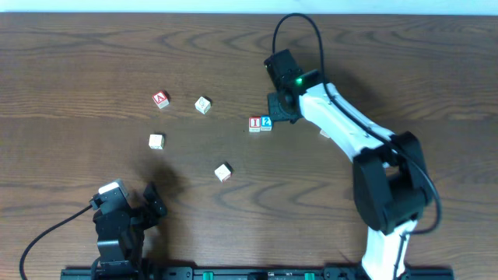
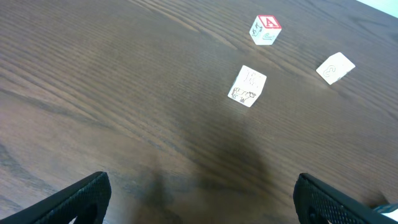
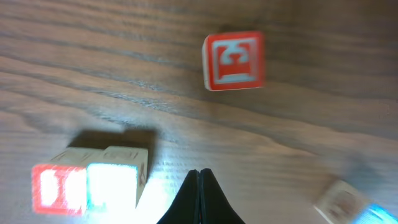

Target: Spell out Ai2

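1. Overhead view has the white right arm reaching from its base at the near right edge across the dark wood-grain table. Its elbow is bent and its wrist is turned down toward the middle.
2. The right gripper hangs just beside the blue-faced wooden cube marked 2, apart from it. In the right wrist view its two black fingers are pressed together to a point with nothing between them.
3. The 2 cube touches the red-faced wooden cube marked I, which sits on its left, so the two form a short row.
4. The red-topped wooden cube marked A lies well apart to the left of that pair, with a pale wooden cube between them.
5. The left arm sits folded low at the near left corner.
6. The left gripper is spread wide, one finger at each lower corner of the left wrist view. It holds nothing and is over bare table. A pale cube with line drawings lies ahead of it.
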`<state>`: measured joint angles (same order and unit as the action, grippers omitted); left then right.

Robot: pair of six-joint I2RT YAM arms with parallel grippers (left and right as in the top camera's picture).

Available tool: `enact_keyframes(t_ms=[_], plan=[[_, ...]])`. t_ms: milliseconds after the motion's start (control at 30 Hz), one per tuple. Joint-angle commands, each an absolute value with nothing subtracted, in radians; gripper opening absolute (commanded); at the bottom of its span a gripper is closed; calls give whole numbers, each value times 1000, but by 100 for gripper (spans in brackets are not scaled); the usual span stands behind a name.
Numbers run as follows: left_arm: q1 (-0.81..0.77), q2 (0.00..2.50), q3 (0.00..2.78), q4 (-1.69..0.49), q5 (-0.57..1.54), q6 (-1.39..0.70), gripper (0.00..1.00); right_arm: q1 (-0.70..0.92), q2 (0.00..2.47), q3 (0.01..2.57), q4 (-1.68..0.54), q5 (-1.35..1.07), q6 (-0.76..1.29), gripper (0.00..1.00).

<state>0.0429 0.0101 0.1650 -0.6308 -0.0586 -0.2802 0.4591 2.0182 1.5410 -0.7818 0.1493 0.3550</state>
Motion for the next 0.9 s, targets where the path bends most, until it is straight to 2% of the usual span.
enact_keyframes(t_ms=[0, 200, 367, 733, 867], plan=[[39, 4, 154, -632, -58, -273, 95, 452, 1888, 1567, -799, 212, 335, 1], [39, 4, 154, -632, -58, -273, 95, 452, 1706, 1504, -836, 213, 336, 2], [39, 4, 154, -632, -58, -273, 95, 452, 1502, 1346, -822, 213, 336, 2], [39, 4, 154, -632, -58, -273, 95, 452, 812, 812, -813, 190, 397, 1], [39, 4, 154, -632, -58, -273, 95, 452, 628, 693, -817, 148, 417, 2]])
